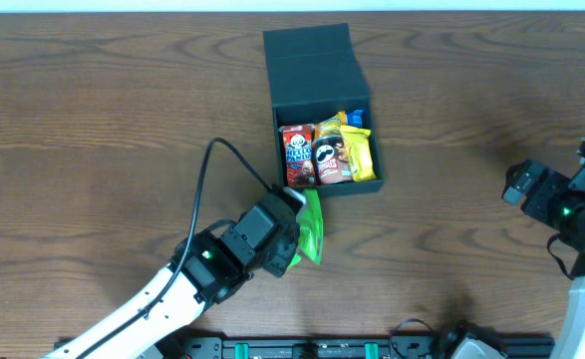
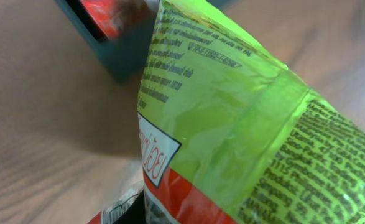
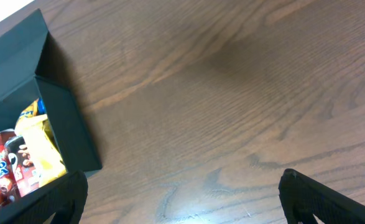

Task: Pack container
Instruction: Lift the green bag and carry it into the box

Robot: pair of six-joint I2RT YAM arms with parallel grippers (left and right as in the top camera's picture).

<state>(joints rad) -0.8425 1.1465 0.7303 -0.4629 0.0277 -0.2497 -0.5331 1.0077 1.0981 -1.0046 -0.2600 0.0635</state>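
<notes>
The dark teal container [image 1: 317,92] stands at the top centre with its flap lid open toward the far side. Inside lie a red packet [image 1: 296,155], a Pringles can [image 1: 328,157] and a yellow packet [image 1: 358,152]. My left gripper [image 1: 297,231] is shut on a lime-green snack packet [image 1: 311,227], just in front of the container's near left corner. The packet fills the left wrist view [image 2: 232,124], with the container's corner [image 2: 117,53] behind it. My right gripper [image 1: 516,184] is open and empty at the far right; its wrist view shows the container [image 3: 51,118] at the left.
A black cable [image 1: 207,184] loops from the left arm over the table, left of the container. Bare wooden table [image 3: 232,93] lies between the container and my right gripper.
</notes>
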